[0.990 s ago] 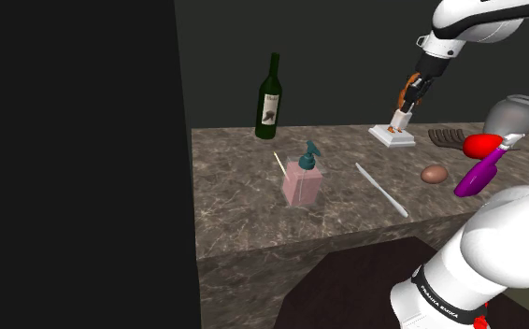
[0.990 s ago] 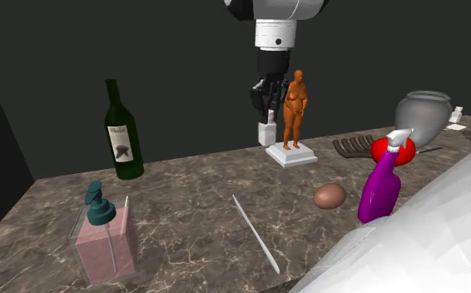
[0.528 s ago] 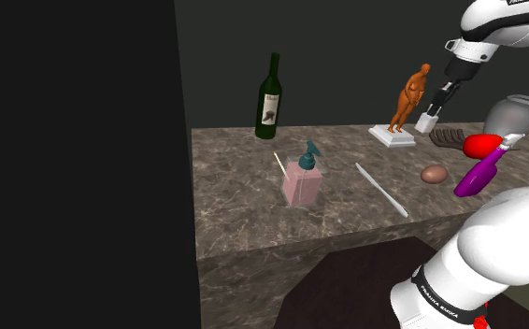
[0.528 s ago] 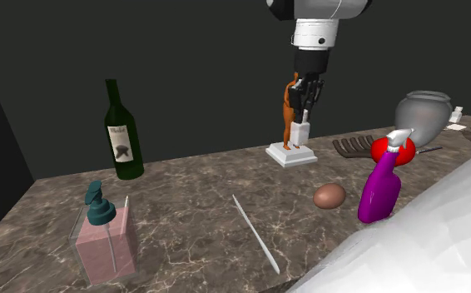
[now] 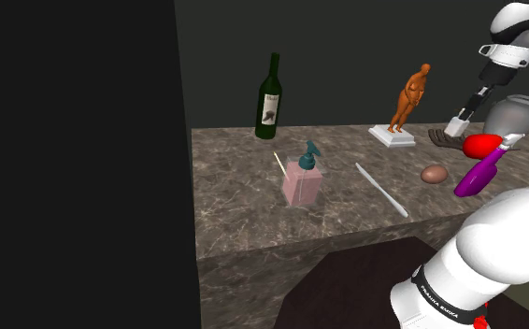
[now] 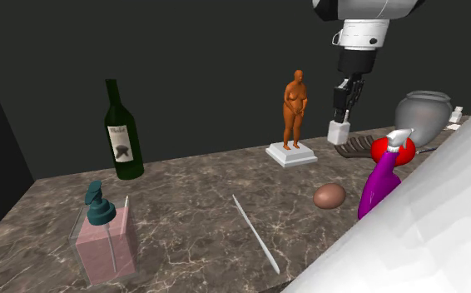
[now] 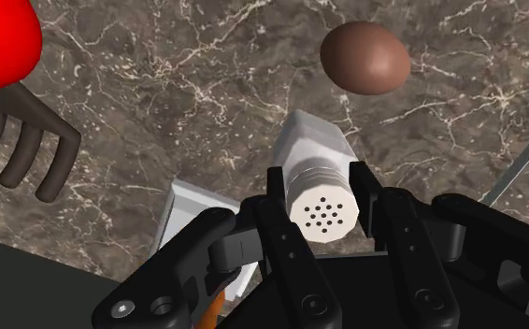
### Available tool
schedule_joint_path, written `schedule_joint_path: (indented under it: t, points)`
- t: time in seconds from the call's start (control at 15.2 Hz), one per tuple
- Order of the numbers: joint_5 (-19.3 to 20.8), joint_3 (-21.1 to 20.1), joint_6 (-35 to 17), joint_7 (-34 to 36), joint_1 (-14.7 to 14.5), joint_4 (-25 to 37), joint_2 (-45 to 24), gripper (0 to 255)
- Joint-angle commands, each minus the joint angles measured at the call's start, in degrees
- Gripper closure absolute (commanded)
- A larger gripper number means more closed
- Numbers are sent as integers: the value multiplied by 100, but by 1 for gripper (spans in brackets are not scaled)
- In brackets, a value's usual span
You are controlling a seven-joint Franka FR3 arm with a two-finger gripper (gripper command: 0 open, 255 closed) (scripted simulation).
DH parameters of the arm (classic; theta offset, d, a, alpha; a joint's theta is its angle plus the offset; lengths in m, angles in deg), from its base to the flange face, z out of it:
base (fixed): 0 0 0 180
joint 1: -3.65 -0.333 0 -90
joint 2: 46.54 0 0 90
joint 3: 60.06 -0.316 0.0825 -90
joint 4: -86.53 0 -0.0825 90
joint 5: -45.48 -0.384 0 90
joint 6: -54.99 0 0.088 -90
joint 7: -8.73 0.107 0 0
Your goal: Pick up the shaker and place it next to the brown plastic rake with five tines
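Note:
My black gripper [image 7: 320, 190] is shut on a white shaker [image 7: 315, 168] with a perforated cap, held upright in the air. In the shoulder view the shaker [image 5: 456, 127] hangs from the gripper [image 5: 463, 116] just above the dark brown rake [image 5: 443, 138]. In the second exterior view the shaker [image 6: 337, 131] hovers over the rake's [image 6: 358, 147] tined end, under the gripper [image 6: 340, 115]. The wrist view has the rake's tines [image 7: 18, 152] off to one side of the fingers, on the marble counter [image 7: 188, 103].
Beside the rake lie a red object [image 6: 393, 149], a purple spray bottle [image 6: 381, 186], a brown egg [image 6: 329, 196] and a grey pot [image 6: 423, 117]. An orange statue [image 6: 293, 112] stands on a white base. Farther off are a wine bottle [image 6: 121, 133], a pink soap dispenser [image 6: 106, 236] and a white stick [image 6: 255, 234].
The gripper has carried the shaker from beside the orange statue toward the right in both exterior views, and it now hangs over the rake.

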Motion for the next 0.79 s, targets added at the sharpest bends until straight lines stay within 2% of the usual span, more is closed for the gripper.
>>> schedule_joint_path:
  t: [0.0,0.33,0.46,0.53,0.59,0.66,0.73]
  points:
    - [-46,270,31,-338,18,158,-97,255]
    - [-593,1298,27,-1406,-186,767,-807,255]
    - [-1075,1875,38,-1994,-336,1059,-1313,255]
    - [-1463,2221,61,-2383,-406,1220,-1693,255]
    - [-2026,2522,122,-2885,-348,1397,-2228,255]
    - [-2619,2608,237,-3392,-49,1594,-2794,255]
    - [-3048,2508,365,-3770,370,1802,-3215,255]
